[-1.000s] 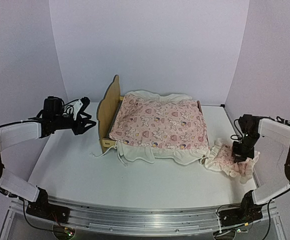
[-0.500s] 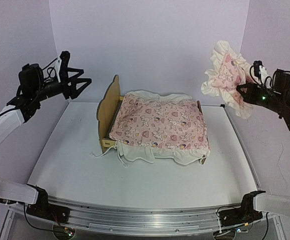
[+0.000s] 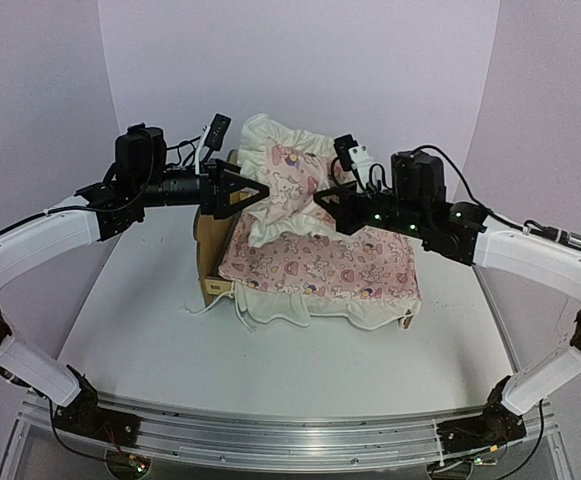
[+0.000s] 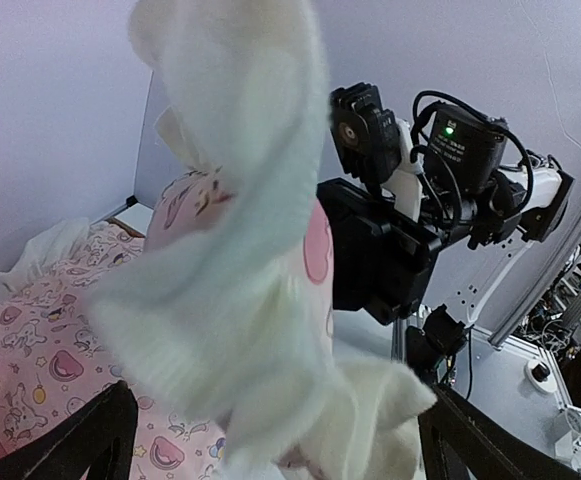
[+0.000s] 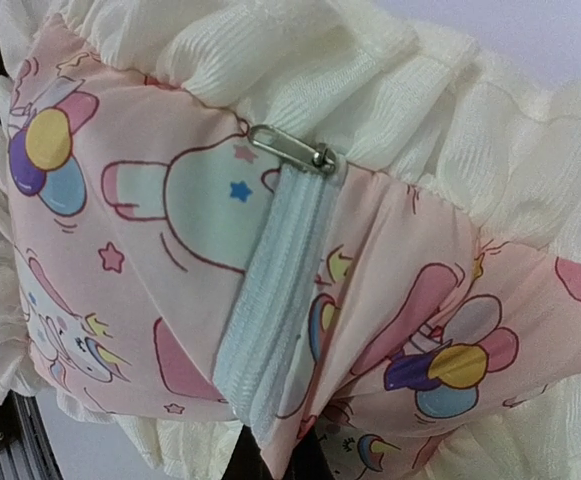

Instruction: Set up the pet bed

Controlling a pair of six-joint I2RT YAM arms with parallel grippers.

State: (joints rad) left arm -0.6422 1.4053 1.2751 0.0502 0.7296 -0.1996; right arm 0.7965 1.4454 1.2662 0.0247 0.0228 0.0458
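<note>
**A:** Near to far, quick. What's first?
**B:** White table (image 3: 150,345). The pet bed (image 3: 213,288) stands on it around the middle, legs down, with its pale-wood headboard (image 3: 208,232) at the left end.

**A:** Anything on it?
**B:** A pink heart-print quilt (image 3: 320,258) covers the base, and its cream edge hangs over the near side.

**A:** Pillow?
**B:** The ruffled pillow (image 3: 285,175) is in the air above the headboard end, hanging bunched and not lying on the bed.

**A:** Who has it?
**B:** The right gripper (image 3: 323,197), clamped tight on its right edge. The right wrist view is all pillow, with the zipper (image 5: 285,290) running down the middle.

**A:** Left claw?
**B:** The left gripper (image 3: 250,195) is spread wide at the pillow's left side. In its wrist view both fingers (image 4: 80,445) sit far apart at the bottom corners, with ruffle between them. Can't tell whether they touch the fabric.

**A:** Behind?
**B:** Plain pale wall (image 3: 300,70).
</note>
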